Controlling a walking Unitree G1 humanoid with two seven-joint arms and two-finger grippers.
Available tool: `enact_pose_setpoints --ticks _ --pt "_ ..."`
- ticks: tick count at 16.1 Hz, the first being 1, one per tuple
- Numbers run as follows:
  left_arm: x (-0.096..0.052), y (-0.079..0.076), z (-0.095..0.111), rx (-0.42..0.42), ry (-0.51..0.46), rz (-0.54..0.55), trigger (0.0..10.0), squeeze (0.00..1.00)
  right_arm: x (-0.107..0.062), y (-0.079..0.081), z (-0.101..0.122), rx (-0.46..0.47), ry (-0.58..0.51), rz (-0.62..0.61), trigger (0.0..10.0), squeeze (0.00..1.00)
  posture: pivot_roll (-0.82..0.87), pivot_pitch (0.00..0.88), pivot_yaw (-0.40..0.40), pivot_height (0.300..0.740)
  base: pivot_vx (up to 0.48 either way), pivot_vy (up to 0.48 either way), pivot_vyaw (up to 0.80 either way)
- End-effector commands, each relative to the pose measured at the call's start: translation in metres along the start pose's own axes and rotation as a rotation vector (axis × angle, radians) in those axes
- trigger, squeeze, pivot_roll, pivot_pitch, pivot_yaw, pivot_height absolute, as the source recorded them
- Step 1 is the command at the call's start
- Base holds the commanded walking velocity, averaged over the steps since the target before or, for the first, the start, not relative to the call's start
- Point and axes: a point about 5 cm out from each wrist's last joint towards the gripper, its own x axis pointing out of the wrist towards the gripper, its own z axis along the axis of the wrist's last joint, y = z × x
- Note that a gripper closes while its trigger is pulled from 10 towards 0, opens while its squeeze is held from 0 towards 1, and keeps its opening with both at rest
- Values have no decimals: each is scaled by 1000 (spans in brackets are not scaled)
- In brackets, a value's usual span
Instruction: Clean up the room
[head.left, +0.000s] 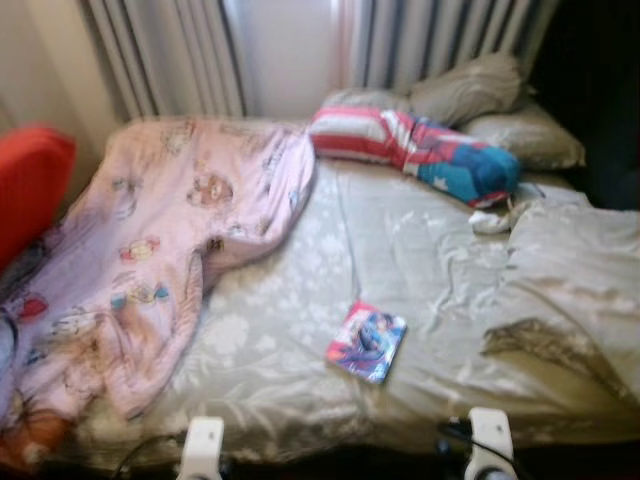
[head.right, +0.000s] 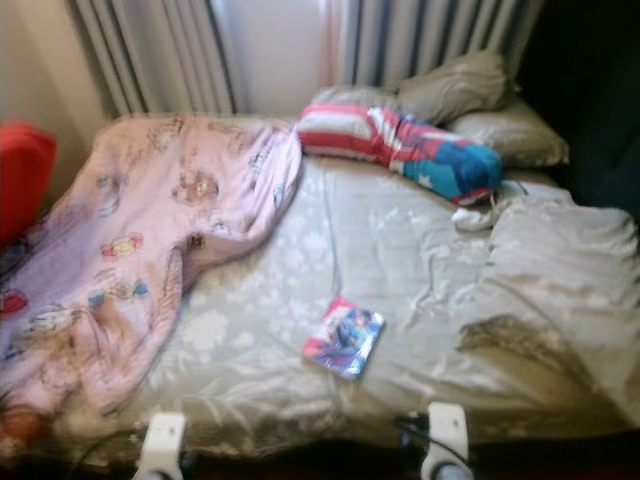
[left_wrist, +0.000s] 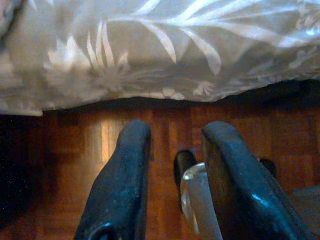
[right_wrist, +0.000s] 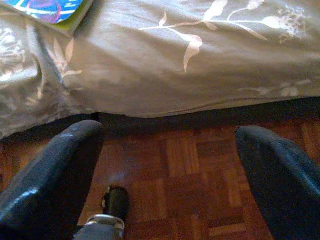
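Observation:
A colourful book (head.left: 366, 342) lies flat on the grey leaf-patterned bed sheet (head.left: 300, 300), near the bed's front edge. A pink cartoon blanket (head.left: 150, 250) is crumpled over the bed's left side. At the head end rests a red, white and blue striped cushion (head.left: 415, 145). My left gripper (left_wrist: 176, 132) hangs low in front of the bed edge over the wooden floor, fingers a little apart and empty. Beside it, my right gripper (right_wrist: 167, 134) is wide open below the bed edge, with the book's corner (right_wrist: 47, 10) just beyond it.
Grey pillows (head.left: 500, 110) lie at the back right, and a bunched grey duvet (head.left: 570, 270) covers the right side. A small white object (head.left: 490, 222) sits beside the cushion. A red seat (head.left: 30, 180) stands at the left. Curtains (head.left: 180, 50) hang behind.

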Motion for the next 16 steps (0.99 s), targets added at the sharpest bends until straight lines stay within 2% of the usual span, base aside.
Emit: enact_pose_setpoints --ticks 1,4,6,8,9,10,16 --pt "-2 4 -9 -2 38 11 10000 0 0 6 -4 5 13 9 10000 0 83 21 -23 740 0 -270 0" --pt "-2 5 -8 6 39 12 10000 0 0 6 -4 2 11 5 10000 0 85 19 -16 740 0 -268 0" --pt "-2 6 -8 6 37 13 10000 0 0 7 -4 -31 11 13 10000 0 91 9 -16 740 0 -264 0" --pt "-2 7 -7 7 33 11 10000 0 0 9 -5 -43 10 20 10000 0 95 5 -17 740 0 -262 644" --pt "-2 7 -7 8 31 11 10000 0 0 9 -5 -39 9 24 10000 0 94 1 -16 740 0 -262 800" --pt "-2 7 -7 9 30 10 10000 0 0 9 -5 -15 7 21 10000 0 93 0 -16 740 0 -262 0" --pt "-2 8 -7 23 29 3 10000 0 -1 8 -5 -18 5 22 10000 0 91 0 -15 740 0 -260 0"
